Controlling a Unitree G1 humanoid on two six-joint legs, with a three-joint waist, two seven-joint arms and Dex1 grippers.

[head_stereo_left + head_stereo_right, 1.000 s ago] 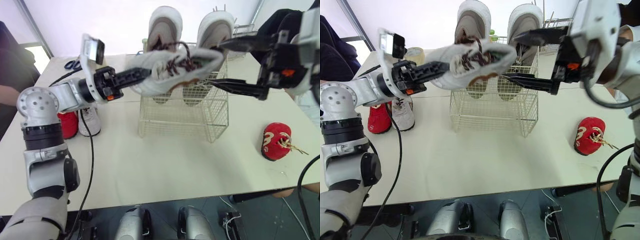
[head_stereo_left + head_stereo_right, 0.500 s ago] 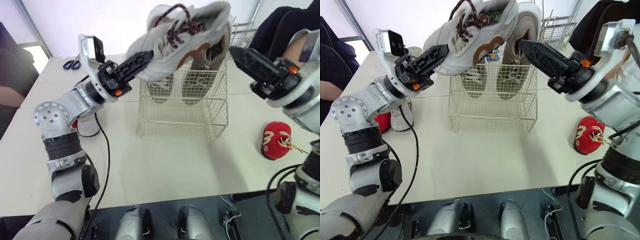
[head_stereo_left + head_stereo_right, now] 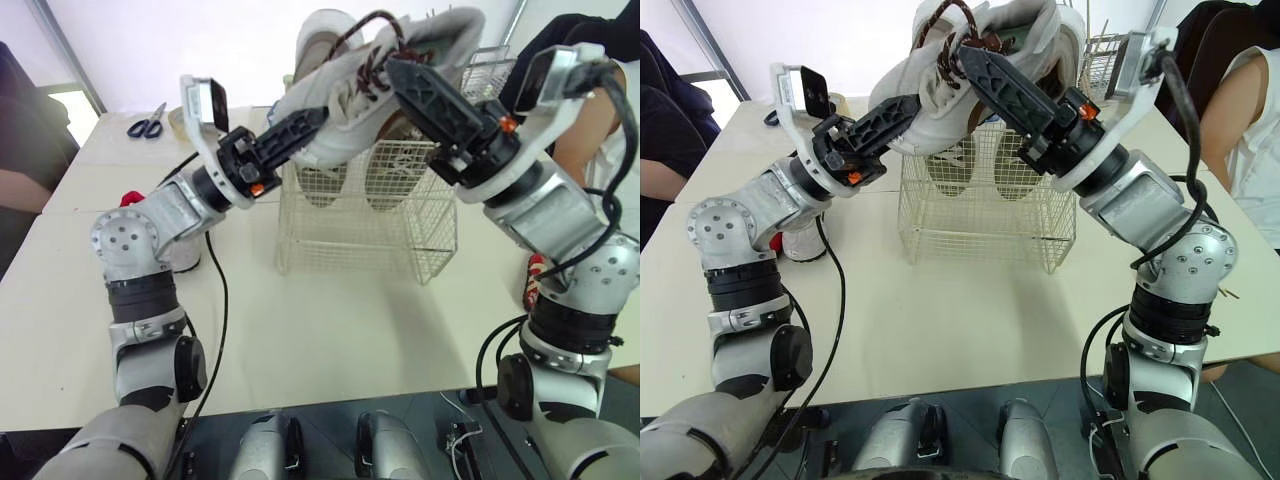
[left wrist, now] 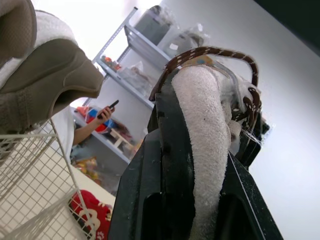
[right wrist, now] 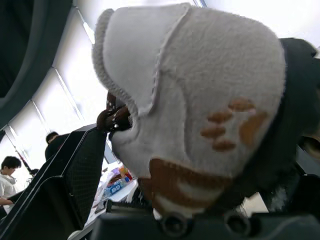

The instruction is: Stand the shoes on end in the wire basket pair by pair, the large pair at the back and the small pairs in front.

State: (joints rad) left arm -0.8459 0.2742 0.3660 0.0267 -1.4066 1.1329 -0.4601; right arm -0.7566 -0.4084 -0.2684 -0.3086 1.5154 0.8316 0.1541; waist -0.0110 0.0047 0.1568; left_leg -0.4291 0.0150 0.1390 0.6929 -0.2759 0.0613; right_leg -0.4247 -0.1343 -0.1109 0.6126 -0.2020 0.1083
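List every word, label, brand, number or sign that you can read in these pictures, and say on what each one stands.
No text can be read in any view.
White sneaker: brown patches on its side, but these form no letters.
Red shoe: white marks, too blurred to read.

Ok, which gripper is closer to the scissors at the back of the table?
Left. The left gripper holds the white sneaker at the end nearer the scissors, above the wire basket; the right gripper is further along the sneaker, away from them.
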